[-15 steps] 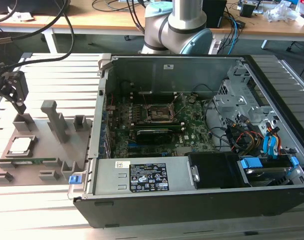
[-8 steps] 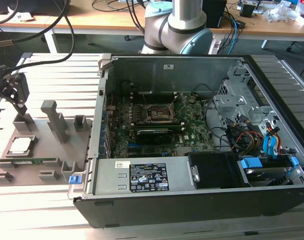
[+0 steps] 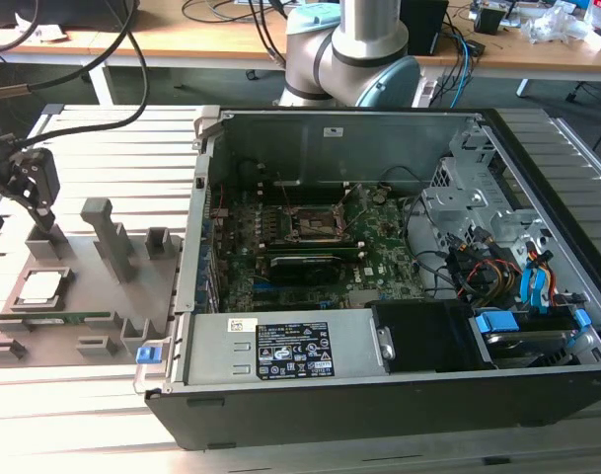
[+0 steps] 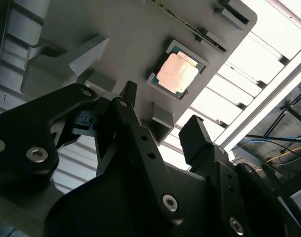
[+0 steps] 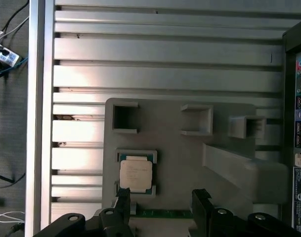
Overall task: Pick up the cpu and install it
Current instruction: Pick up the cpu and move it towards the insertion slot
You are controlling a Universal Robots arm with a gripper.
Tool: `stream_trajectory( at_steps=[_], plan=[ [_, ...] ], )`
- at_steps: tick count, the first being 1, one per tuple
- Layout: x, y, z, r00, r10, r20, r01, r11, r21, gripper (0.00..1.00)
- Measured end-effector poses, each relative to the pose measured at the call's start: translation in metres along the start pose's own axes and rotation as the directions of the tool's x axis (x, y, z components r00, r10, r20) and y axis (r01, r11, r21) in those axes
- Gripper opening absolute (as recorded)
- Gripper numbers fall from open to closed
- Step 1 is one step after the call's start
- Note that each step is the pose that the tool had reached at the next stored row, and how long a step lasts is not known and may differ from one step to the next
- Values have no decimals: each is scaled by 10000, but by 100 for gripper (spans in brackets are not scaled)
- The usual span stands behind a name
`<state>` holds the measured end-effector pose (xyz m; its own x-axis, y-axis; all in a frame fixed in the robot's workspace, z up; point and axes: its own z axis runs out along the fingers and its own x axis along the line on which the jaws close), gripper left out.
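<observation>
Silvery cpu (image 3: 41, 287) sits in a recess of the grey tray (image 3: 88, 281), exterior view's left, squared for pickup; the gripper (image 5: 161, 197) hovers near, wide, empty.

The arm (image 3: 364, 35) is a silver-grey metal tube with rounded, pale blue-grey joint housings (image 3: 315, 44). The gripper (image 4: 160, 111) is matte black, built of flat, angular linkage bars ending in blocky fingers (image 4: 193, 136) and pinned with round silver-headed screws (image 4: 37, 154). Black cables (image 3: 108, 61) trail at its wrist end.
</observation>
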<state>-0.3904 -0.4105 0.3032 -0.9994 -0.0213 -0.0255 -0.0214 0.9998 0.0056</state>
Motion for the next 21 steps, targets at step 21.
stream_trajectory(
  at_steps=[21],
  plan=[
    [3, -1, 135, 10000, 0, 0, 0, 10000, 1, 62]
  ],
)
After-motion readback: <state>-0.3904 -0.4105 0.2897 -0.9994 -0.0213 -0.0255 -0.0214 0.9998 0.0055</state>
